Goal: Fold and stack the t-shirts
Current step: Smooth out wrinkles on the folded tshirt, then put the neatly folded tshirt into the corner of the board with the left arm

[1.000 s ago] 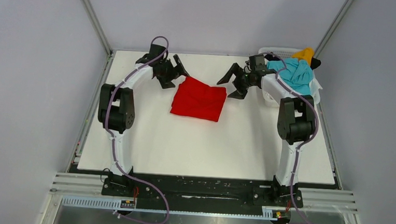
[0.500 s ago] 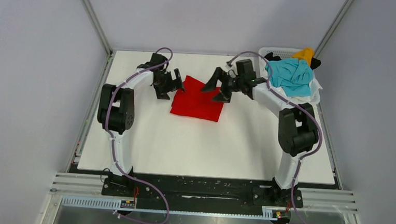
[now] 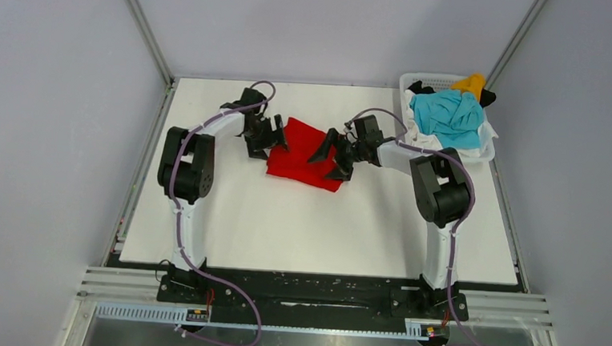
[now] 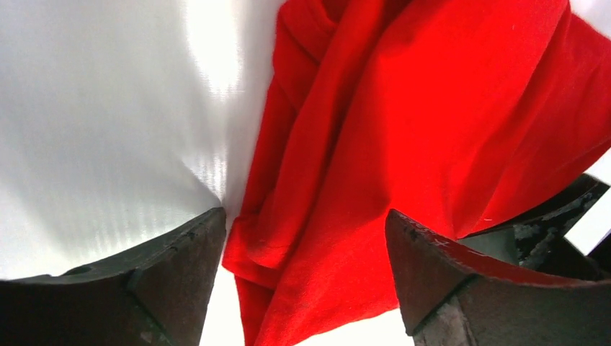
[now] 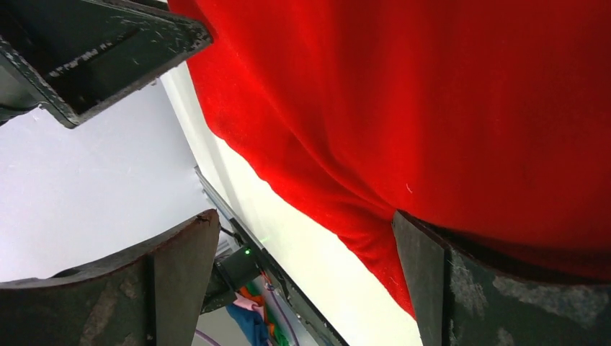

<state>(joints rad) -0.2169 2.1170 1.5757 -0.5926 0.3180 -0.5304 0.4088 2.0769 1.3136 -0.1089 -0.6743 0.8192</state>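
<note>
Straddling cloth on both sides: left jaws stand wide apart, not clamped, with the left edge of the red t-shirt (image 3: 304, 158) bunched in the gap between the two dark fingers (image 4: 173, 274); the left wrist view shows folds of red (image 4: 432, 122) filling most of the frame and bare white surface to the left. Right jaws also spread wide, nothing pinched; in the right wrist view one finger (image 5: 497, 288) sits against the shirt's hem, the red cloth (image 5: 447, 108) draping right down to it, the other finger off over bare surface. Cannot tell if that finger is under or just beside the hem. One finger of the left arm shows at top left of the right wrist view. Left arm (image 3: 187, 162) reaches in from the shirt's left, right arm (image 3: 438, 185) from its right, both low. Red t-shirt lies folded, a rough rectangle, on the white counter (image 3: 324, 222), toward the far middle. White basket (image 3: 411, 79) at the far right corner, well apart from the red one, holds the turquoise t-shirt (image 3: 449, 117) on top, yellow-orange t-shirt (image 3: 474, 83) and black t-shirt (image 3: 420, 88) at the back, white t-shirt (image 3: 427, 139) underneath.
</note>
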